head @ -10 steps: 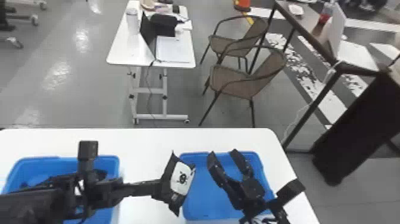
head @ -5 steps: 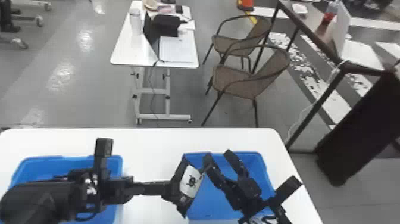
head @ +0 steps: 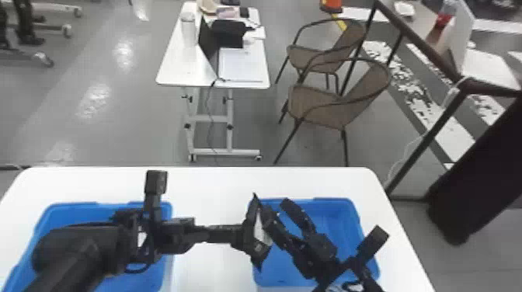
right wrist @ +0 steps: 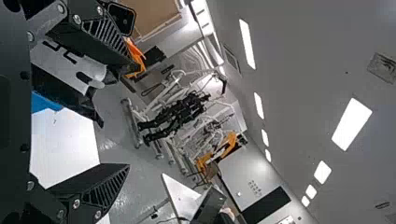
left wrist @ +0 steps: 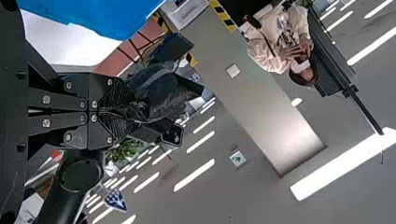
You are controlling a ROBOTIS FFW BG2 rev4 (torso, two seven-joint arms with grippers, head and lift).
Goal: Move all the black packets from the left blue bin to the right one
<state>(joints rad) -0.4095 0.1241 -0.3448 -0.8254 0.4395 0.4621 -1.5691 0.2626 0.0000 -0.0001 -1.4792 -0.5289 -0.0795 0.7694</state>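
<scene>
One white-labelled black plastic packet point(head: 259, 233), likely light and slippery, sits pinched in the black left claw point(left wrist: 130, 111); the wide-open right claw point(right wrist: 130, 117) should take its free edge.

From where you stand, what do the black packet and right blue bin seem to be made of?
The black packet looks like thin plastic film, perhaps foil-lined: it creases and shines faintly. The right blue bin is probably moulded plastic, smooth, given its even colour and rounded corners.

A black packet point(head: 258, 235) sits partly hidden behind the right gripper point(head: 277, 205); the left arm point(head: 83, 240) obscures the left blue bin point(head: 95, 207).
</scene>
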